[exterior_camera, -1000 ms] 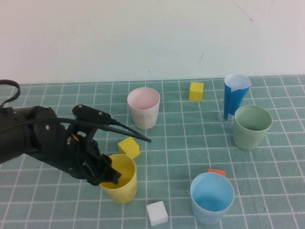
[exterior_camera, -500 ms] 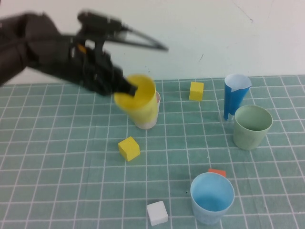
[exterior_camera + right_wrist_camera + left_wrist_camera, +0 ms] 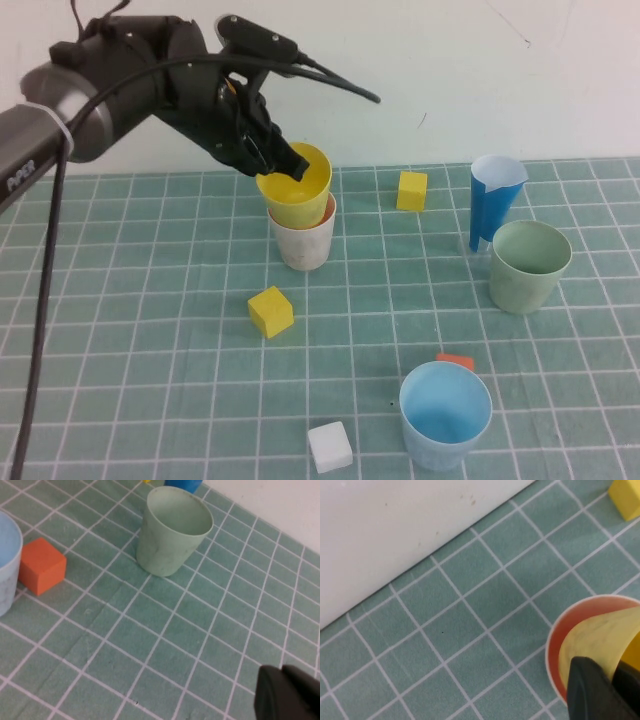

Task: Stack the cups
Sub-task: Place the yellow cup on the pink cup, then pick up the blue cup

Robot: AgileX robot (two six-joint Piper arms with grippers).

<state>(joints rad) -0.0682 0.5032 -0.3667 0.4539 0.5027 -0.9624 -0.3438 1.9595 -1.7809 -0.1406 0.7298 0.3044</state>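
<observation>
The left gripper (image 3: 283,158) is clamped on the rim of the yellow cup (image 3: 296,190), which sits tilted inside the whitish cup (image 3: 302,240) near the back wall. The right gripper (image 3: 287,692), fingers together, hangs near the pale green cup (image 3: 170,530).

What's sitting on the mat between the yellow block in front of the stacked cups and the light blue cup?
Nothing: from the yellow block to the light blue cup the high view shows bare green mat. The white block lies nearer the camera, the orange block just behind the cup.
</observation>
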